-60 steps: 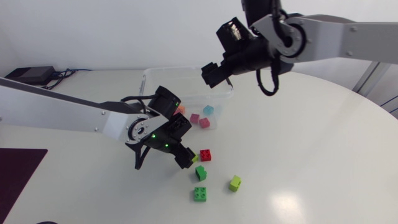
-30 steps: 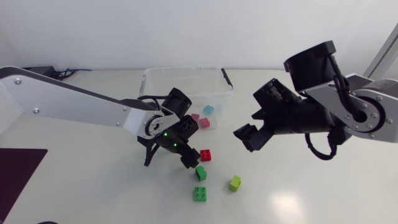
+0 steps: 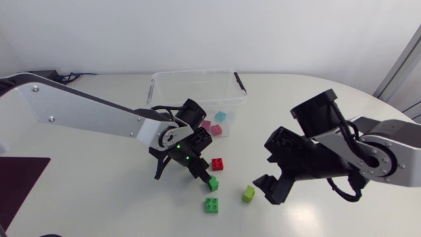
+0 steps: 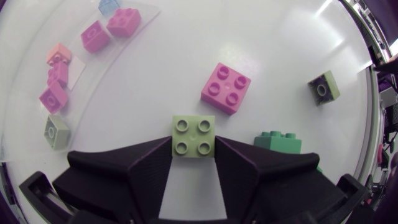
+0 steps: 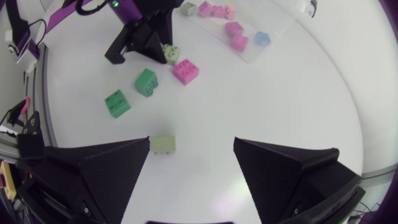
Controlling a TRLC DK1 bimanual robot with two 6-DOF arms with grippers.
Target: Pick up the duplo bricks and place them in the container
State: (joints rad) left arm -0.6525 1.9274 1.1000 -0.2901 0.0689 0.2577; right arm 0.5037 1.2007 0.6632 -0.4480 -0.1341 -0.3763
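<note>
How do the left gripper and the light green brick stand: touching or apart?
Touching. In the left wrist view the left gripper has both fingertips flush against opposite sides of the light green brick, no gap showing.

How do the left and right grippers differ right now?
The left gripper is shut on a pale green brick; the right gripper is open and empty. The left gripper's fingers stand close together; the right gripper's stand wide, with a lime brick lying near them. Both are outside the container.
</note>
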